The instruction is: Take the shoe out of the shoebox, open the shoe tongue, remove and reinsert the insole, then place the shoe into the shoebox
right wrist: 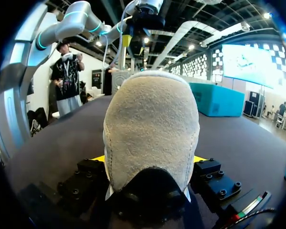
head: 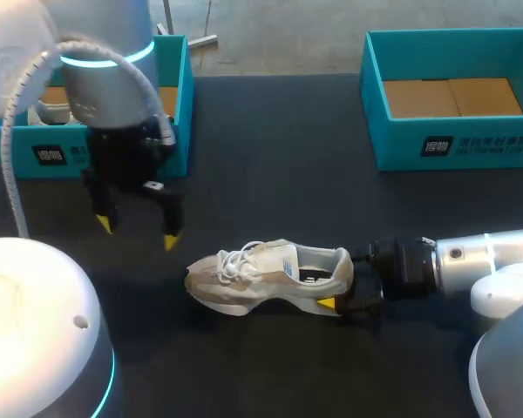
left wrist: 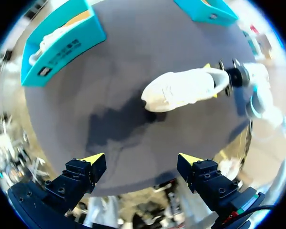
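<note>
A beige and white shoe (head: 266, 274) lies on its sole in the middle of the black table (head: 270, 157), toe pointing left, laces tied. My right gripper (head: 338, 289) comes in level from the right and is shut on the shoe's heel. In the right wrist view the suede heel (right wrist: 150, 129) fills the gap between the yellow tips. My left gripper (head: 135, 228) hangs open above the table, left of the toe and apart from it. From the left wrist view the shoe (left wrist: 181, 88) lies ahead of the open fingers (left wrist: 93, 160), with nothing between them.
A teal shoebox (head: 179, 104) at the back left holds another white shoe (left wrist: 52, 38). A second teal box (head: 453, 144) stands at the back right, showing only its cardboard floor. Bare table lies between the boxes and in front of the shoe.
</note>
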{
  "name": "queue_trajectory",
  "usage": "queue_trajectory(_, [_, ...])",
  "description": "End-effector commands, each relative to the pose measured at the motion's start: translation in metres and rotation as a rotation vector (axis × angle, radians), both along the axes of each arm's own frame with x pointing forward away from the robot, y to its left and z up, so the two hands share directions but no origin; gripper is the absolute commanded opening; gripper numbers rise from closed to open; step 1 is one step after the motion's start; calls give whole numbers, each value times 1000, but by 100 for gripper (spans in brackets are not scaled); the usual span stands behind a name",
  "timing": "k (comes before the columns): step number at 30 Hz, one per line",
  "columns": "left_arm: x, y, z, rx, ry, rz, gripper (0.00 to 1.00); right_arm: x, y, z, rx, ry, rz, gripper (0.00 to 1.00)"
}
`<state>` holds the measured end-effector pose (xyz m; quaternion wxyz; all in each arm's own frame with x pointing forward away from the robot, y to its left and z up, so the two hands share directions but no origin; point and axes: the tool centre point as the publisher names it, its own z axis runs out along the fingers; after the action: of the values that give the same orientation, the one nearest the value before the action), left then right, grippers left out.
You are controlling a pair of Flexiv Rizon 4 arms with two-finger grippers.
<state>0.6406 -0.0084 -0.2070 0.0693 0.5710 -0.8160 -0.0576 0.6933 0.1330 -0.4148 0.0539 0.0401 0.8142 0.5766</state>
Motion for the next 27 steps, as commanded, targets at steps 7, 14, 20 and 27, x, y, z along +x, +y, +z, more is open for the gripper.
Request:
queue_trajectory(7, [-2,-20,-6,-19,-22,262,100,1,2,0,-6,1,0,0])
queue_trajectory(14, [-2,-20,-6,-19,-22,262,100,1,2,0,-6,1,0,0])
queue_trajectory(20, [-2,-20,-6,-19,-22,262,100,1,2,0,-6,1,0,0])
queue_trajectory(27, [8,-39,-17,-2,1,214,100,1,2,0,-6,1,0,0])
